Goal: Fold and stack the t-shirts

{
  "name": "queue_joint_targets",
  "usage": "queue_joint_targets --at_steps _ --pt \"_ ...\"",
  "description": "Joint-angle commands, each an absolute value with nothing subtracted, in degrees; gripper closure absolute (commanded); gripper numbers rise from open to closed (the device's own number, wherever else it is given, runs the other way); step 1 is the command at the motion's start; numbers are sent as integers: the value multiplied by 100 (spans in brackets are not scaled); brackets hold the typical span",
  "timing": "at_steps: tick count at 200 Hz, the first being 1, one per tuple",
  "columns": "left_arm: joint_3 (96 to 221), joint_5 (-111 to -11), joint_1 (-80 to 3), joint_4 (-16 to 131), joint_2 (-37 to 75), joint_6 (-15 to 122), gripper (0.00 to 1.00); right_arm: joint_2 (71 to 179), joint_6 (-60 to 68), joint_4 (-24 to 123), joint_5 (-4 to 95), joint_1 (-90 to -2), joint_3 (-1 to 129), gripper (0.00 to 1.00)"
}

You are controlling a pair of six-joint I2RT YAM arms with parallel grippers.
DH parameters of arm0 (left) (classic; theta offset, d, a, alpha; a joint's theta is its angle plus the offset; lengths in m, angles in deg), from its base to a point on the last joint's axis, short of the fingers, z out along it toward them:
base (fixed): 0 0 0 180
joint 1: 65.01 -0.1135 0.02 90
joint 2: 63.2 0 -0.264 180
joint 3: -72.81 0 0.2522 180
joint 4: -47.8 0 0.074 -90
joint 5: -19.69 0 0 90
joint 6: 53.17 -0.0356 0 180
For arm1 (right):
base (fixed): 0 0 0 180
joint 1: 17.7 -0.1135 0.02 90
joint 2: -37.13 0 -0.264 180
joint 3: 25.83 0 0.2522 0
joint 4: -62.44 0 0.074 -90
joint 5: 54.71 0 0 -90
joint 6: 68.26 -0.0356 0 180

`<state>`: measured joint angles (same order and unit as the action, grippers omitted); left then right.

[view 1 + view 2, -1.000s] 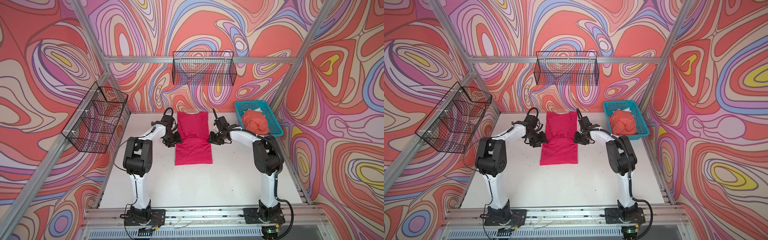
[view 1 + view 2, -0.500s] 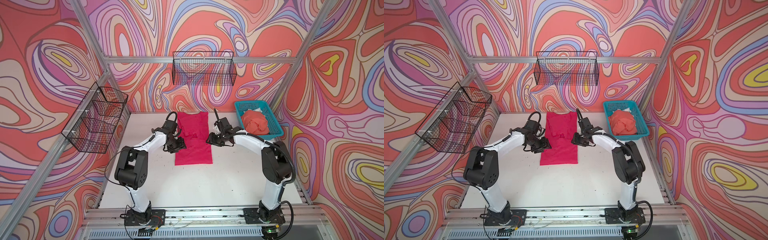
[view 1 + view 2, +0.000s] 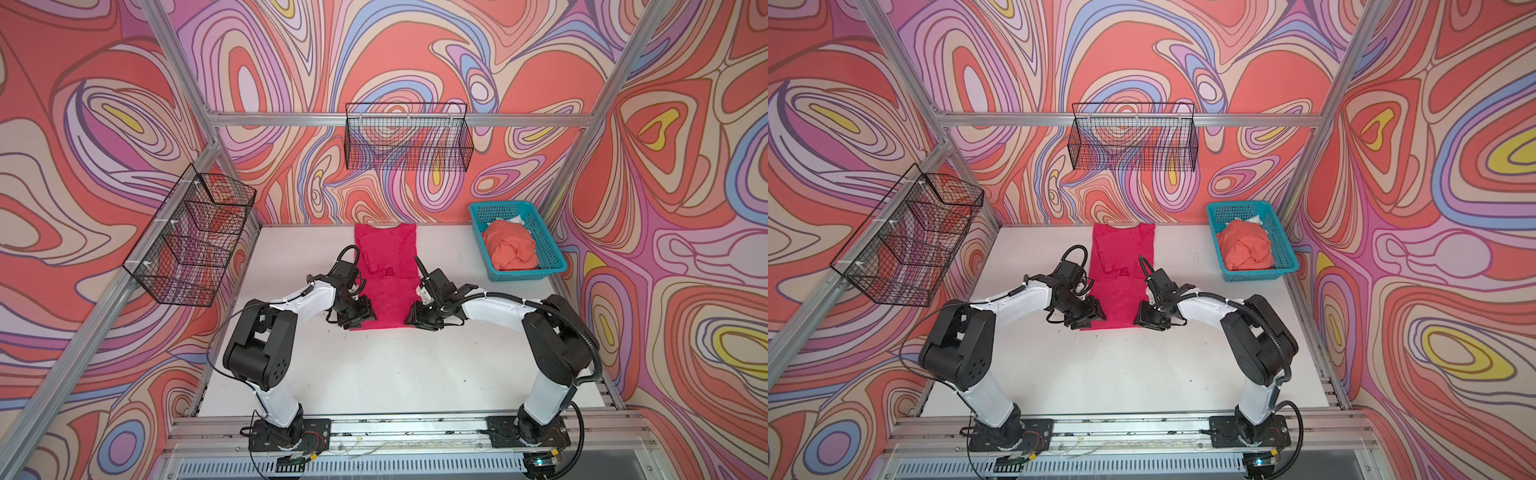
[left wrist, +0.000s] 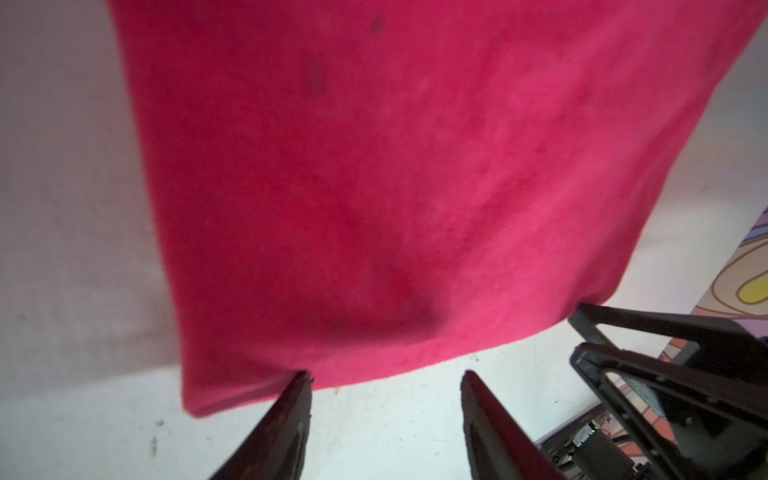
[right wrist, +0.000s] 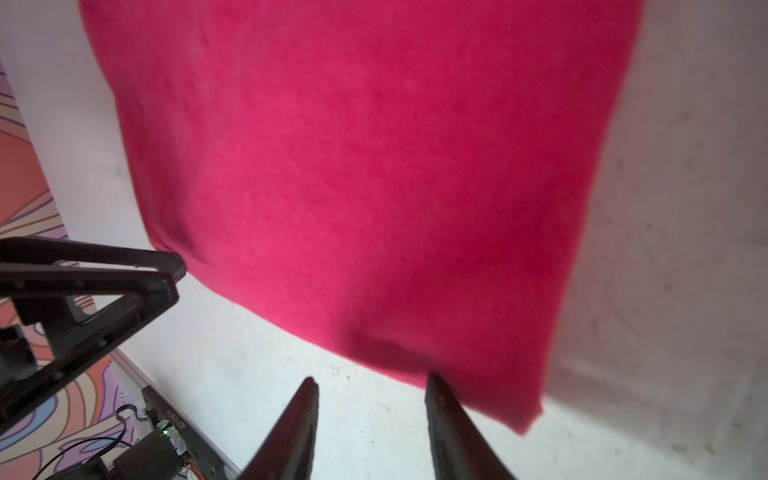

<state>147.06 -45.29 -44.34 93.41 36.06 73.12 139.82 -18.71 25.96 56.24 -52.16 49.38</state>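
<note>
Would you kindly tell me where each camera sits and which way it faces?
Top views: high above the table front, facing down and back; left arm and right arm whole.
Left wrist: on the left arm, facing the magenta t-shirt at its near hem; open left pincer shows.
Right wrist: on the right arm, facing the same hem; open right pincer shows.
Shared: each wrist view catches the opposite pincer; both top views show the whole scene.

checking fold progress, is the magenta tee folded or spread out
Partly folded: the magenta t-shirt lies on the table as a long narrow strip, no sleeves sticking out, its length not yet folded over.
</note>
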Motion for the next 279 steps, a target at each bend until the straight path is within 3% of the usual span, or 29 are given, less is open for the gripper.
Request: queue_joint_targets --at_steps 1,67,108,206,279 --pt "14562 -4780 -4447 9322 3772 7152 40 14134 -1756 2620 5351 -5168 4923 55" --pt "14335 -5055 -4542 9377 3943 6981 41 14171 -1496 1992 4910 -5055 4982 55" --pt "14569 -4711 -4517 9427 3486 7158 41 13932 -1551 1991 5331 -5245 5689 56" --pt "14397 -4591 -4526 9170 3622 7361 43 14827 -2599 4105 6726 -5619 5370 62" --pt "14070 -4868 -4689 9282 3954 7078 44 14408 -1926 2987 5845 -5050 4635 62"
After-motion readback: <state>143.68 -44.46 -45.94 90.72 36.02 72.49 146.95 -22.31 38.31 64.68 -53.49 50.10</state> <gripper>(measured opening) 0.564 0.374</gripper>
